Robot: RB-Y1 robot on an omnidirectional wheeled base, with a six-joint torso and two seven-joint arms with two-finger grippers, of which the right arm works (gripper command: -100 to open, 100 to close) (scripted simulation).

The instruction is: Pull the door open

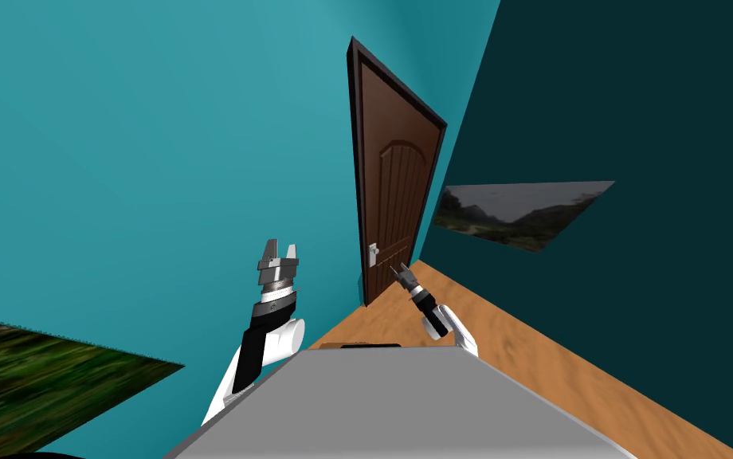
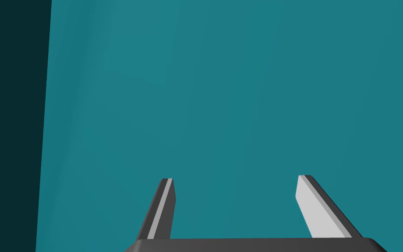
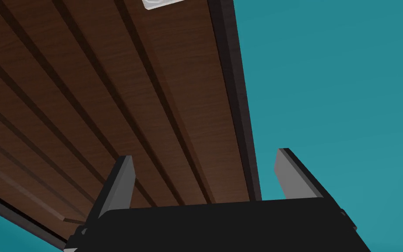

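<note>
A dark brown panelled door (image 1: pixel 393 191) in a black frame stands shut in the teal wall ahead, with a pale handle (image 1: pixel 373 253) on its left side low down. My right gripper (image 1: pixel 398 273) hangs open just right of that handle, a short way off the door. In the right wrist view the door's grooved panels (image 3: pixel 108 96) lie close ahead, the handle's pale plate (image 3: pixel 161 3) sits far beyond the open fingers (image 3: pixel 119 186), and the gripper (image 3: pixel 205 175) holds nothing. My left gripper (image 1: pixel 280 249) is raised left of the door, open (image 2: pixel 235 205) before the teal wall.
The door sits near a corner where a darker teal wall (image 1: pixel 636 96) meets the lighter one. A landscape picture (image 1: pixel 516 211) hangs on the dark wall, and another (image 1: pixel 30 382) on the wall at the lower left. The floor (image 1: pixel 532 351) is wood-coloured.
</note>
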